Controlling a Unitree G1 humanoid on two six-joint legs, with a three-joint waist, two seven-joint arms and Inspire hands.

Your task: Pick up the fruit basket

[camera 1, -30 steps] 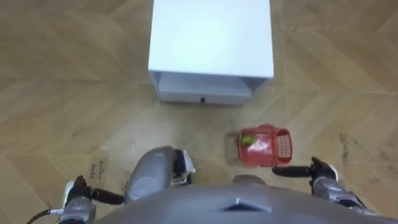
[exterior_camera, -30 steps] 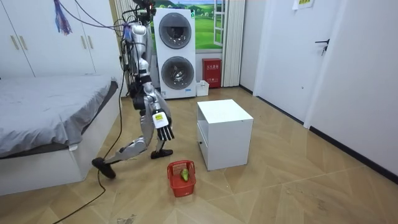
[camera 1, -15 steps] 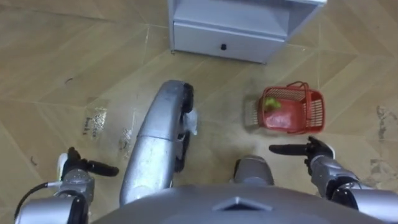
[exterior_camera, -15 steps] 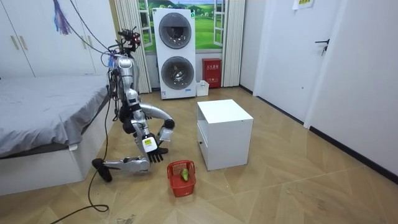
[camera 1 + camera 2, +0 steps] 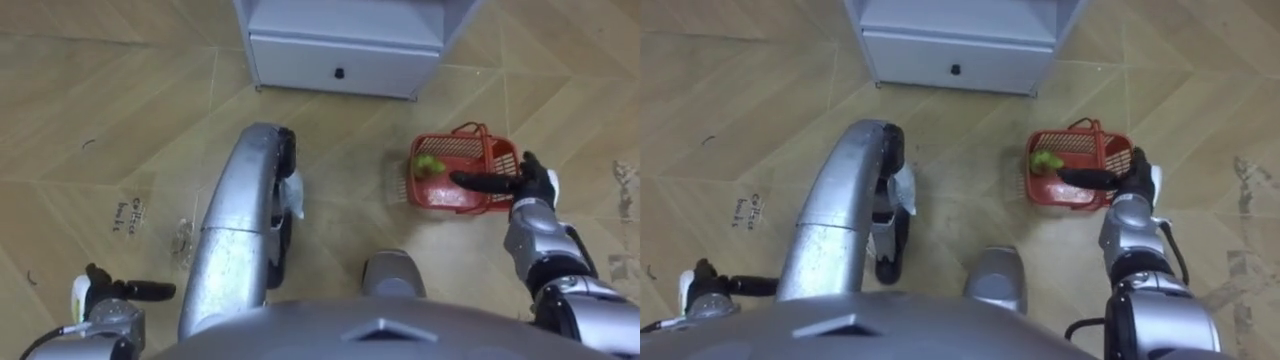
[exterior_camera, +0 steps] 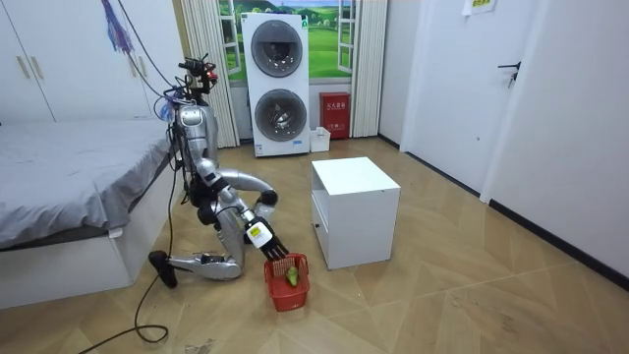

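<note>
The right hand (image 5: 531,184) is extended, its fingers (image 5: 480,182) straight and pointing left across the open top of the red fruit basket (image 5: 441,199). It is not closed on the basket or on its handle. Whether the fingers touch the rim cannot be told.

0.5 s ago this hand was nearer the robot and clear of the basket; it has since reached the basket. In the room view the robot was upright in mid-step 1.0 s ago. It now kneels low on one knee between the bed (image 6: 69,177) and the white cabinet (image 6: 356,209), right arm angled down to the basket (image 6: 287,282).

The basket stands on the wooden floor (image 5: 120,120), to the right of and nearer than the cabinet's drawer front (image 5: 345,62). It has not left the floor. A green fruit (image 5: 428,165) lies at its left end.

The left hand (image 5: 118,291) is at the near left, fingers straight and empty, as before.
</note>
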